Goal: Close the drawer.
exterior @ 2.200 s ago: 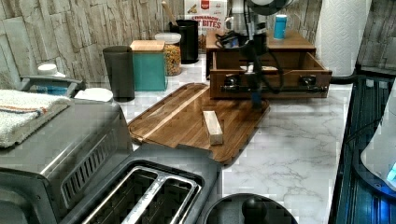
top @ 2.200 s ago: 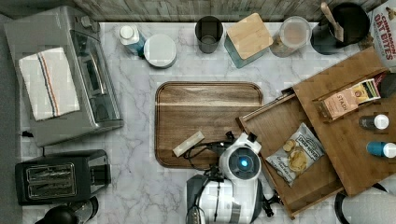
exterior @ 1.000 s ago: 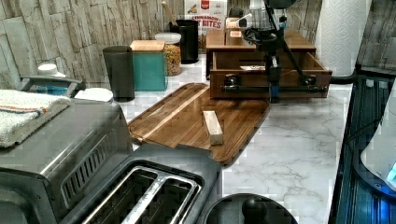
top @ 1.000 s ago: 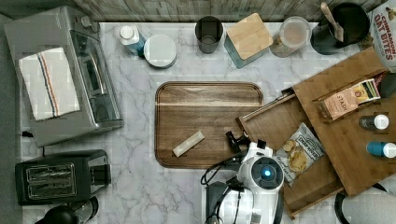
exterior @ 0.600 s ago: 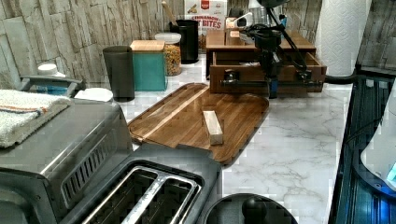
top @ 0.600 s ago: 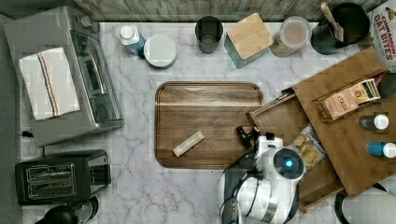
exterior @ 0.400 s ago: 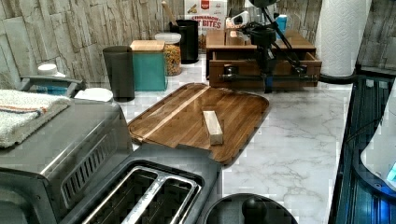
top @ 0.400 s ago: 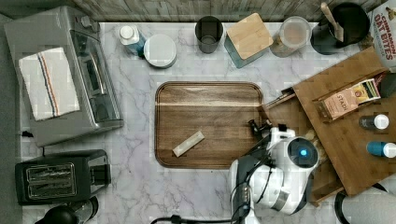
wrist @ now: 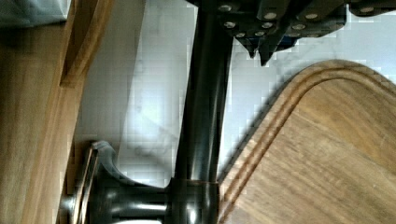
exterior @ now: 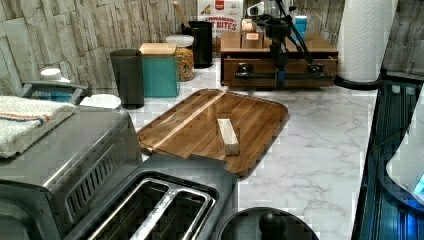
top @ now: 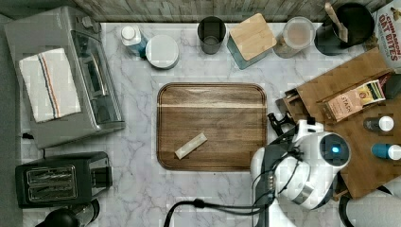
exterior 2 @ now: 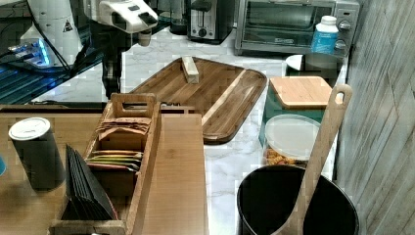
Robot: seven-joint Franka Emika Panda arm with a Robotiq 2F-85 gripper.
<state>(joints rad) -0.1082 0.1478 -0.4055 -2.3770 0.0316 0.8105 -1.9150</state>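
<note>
Top view first: drawer (top: 289,100) sits under the wooden box's top board (top: 359,132) at the top view's right, only a thin strip of its front sticking out toward the serving tray (top: 212,126). My claw (top: 278,121) hangs just beside that front, between it and the tray's edge; a small wooden block (top: 191,145) lies on the tray.

Left view: drawer front (exterior: 280,70) looks nearly flush with the box, a dark bar handle (exterior: 280,76) running across it. My claw (exterior: 279,76) points down right at the handle's middle (fingers look pressed together there, gripping nothing I can make out).

Right view: my arm (exterior 2: 111,58) drops down in front of the box, just past the top board's edge (exterior 2: 147,105).

Wrist view: handle bar (wrist: 201,107) runs beside the drawer front (wrist: 28,121), my fingertips (wrist: 259,50) close together next to it, tray corner (wrist: 327,149) near.
</note>
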